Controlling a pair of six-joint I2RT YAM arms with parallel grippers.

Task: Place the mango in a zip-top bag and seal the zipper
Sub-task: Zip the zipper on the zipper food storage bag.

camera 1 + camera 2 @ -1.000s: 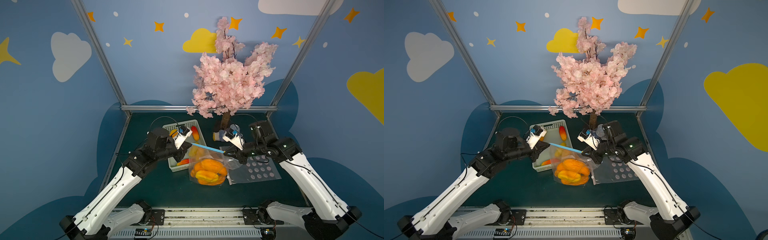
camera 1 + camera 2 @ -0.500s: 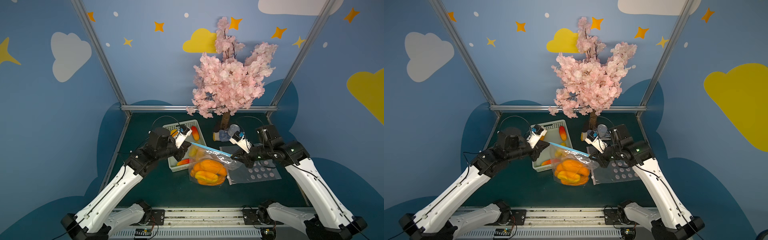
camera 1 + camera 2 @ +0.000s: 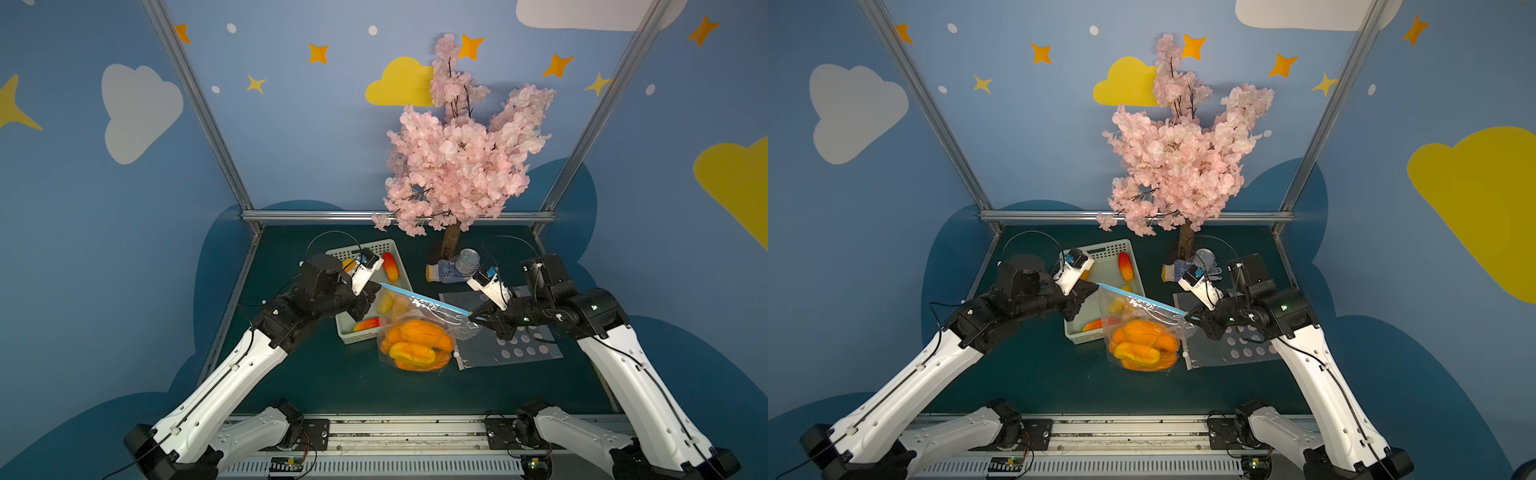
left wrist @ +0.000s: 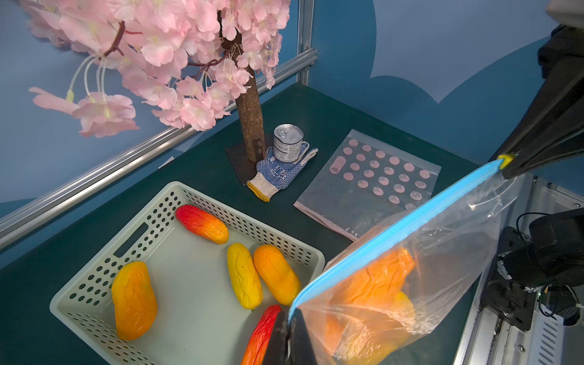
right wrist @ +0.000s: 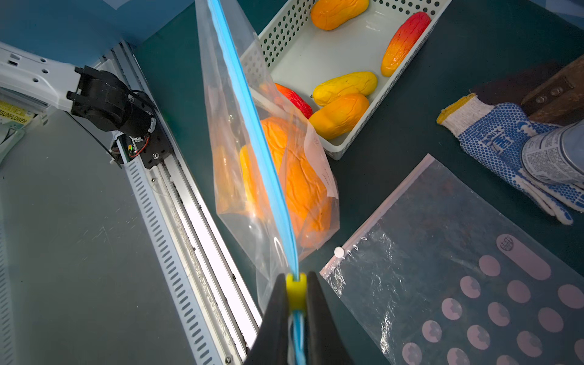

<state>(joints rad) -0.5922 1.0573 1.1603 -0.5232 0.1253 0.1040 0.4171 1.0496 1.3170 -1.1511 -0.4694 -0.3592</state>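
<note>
Now, at the left, the left gripper (image 3: 377, 287) is clamping tight on one top corner of the zip-top bag (image 3: 419, 316), holding it up just beside the white basket (image 4: 202, 196), where five spare mangoes (image 4: 243, 278) are lying loose. Moving toward the middle, the bag is hanging stretched between the two arms, and the mango (image 3: 415, 345) is sitting inside it at the bottom, with at least one more orange-yellow fruit pressing against it; whether the bag's belly is resting on the green table (image 3: 332, 382) is hard to tell. The blue zipper strip (image 4: 395, 230) is running taut and looking closed into a single line along the whole span. At its right end the right gripper (image 3: 473, 316) is squeezing the yellow slider (image 5: 296, 290) between its fingertips, above the edge of a dotted bag (image 3: 519, 345) lying flat. So the packing is looking done and the sealing nearly so: a short stretch of blue is showing past the slider, and I am judging that only that last bit, and letting go, is remaining.
</note>
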